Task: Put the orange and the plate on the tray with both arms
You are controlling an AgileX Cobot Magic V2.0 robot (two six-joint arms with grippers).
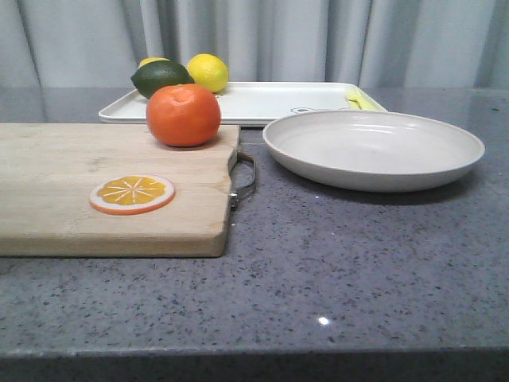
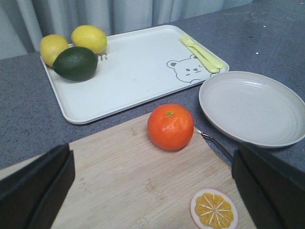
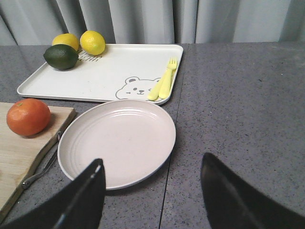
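Ahead of the spread black fingers [image 2: 38,186] of the left gripper [image 2: 152,191], the whole round bright-orange orange [image 2: 170,127] is sitting untouched on the far corner of a pale wooden cutting board [image 2: 124,186] with a metal handle [image 2: 215,143]. Nearer those fingers and toward the right one, a flat orange slice [image 2: 214,209] is lying on the wood. Just before the right gripper [image 3: 152,191], whose fingers [image 3: 81,200] are likewise standing wide apart and holding nothing, the wide shallow off-white ceramic plate [image 3: 117,141] is resting on the grey speckled table [image 3: 238,109], its near rim lying between the two fingertips. Beyond both, the flat rectangular white tray [image 2: 128,71] with a printed bear is carrying two yellow lemons [image 2: 89,38], a dark green lime [image 2: 75,63] and yellow plastic cutlery [image 2: 202,53], its middle bare. Both arms appear to be lining up for their pickups, with nothing yet moved. The next move likely calls for the left fingers to be descending around the orange while the right ones are reaching for the plate's raised rim.
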